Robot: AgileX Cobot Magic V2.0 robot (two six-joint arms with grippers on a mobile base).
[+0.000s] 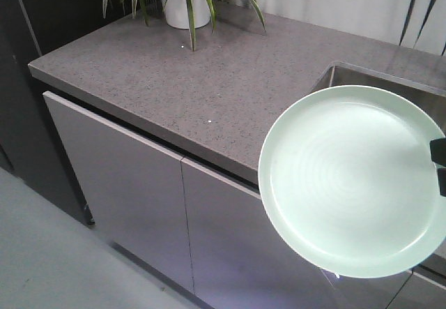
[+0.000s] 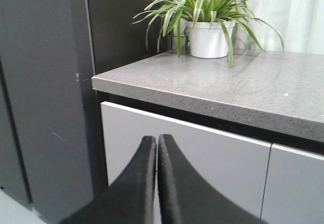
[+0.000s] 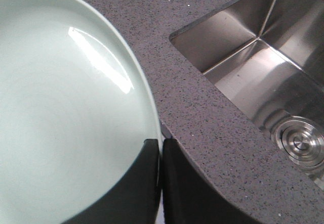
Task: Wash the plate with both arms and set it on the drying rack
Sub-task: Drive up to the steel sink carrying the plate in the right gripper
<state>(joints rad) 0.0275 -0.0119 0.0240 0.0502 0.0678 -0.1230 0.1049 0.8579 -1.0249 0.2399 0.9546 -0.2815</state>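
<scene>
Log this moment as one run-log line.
right gripper: shut on plate rim, plate held in air near sink | left gripper: shut, empty, facing cabinet door below countertop | drying rack: not in view

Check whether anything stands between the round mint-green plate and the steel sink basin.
Nothing visible does. The right gripper holds the mint-green plate by its rim; only grey speckled countertop lies between it and the steel sink.

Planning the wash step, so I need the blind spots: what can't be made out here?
- Drying rack: outside every view.
- Plate: right rim cut by the front view's edge; underside faces away.
- Sink: mostly cut off by frame edges in the front and right wrist views.
</scene>
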